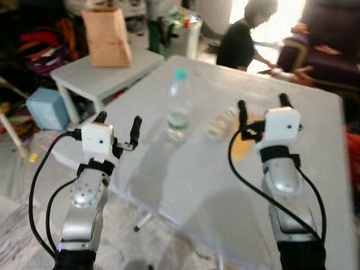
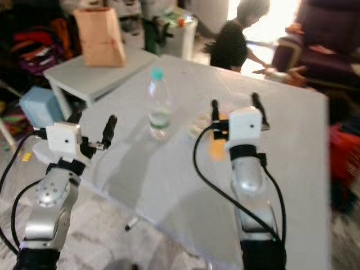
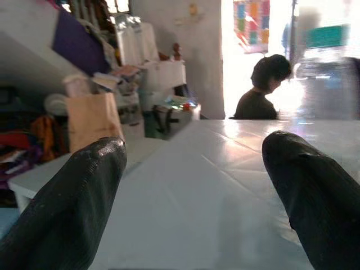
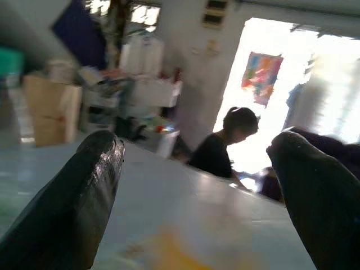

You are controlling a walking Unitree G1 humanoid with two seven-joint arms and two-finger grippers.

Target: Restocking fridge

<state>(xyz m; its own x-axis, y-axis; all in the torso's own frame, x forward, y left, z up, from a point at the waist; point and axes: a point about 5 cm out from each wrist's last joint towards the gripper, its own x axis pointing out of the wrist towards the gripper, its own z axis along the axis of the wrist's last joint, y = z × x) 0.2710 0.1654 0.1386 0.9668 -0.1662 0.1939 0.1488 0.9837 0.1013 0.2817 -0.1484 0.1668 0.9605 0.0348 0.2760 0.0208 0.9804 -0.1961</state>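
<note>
You see a clear bottle (image 1: 178,107) with green cap standing upright on the white table (image 1: 185,180); left gripper (image 1: 118,126) and right gripper (image 1: 262,109) both spread, empty.

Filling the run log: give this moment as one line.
left gripper: open, empty, at table edge | right gripper: open, empty, over white table | clear plastic bottle with teal cap: upright, untouched

Head eyes look down on the table (image 1: 185,169); wrist cameras skim low across it
</note>
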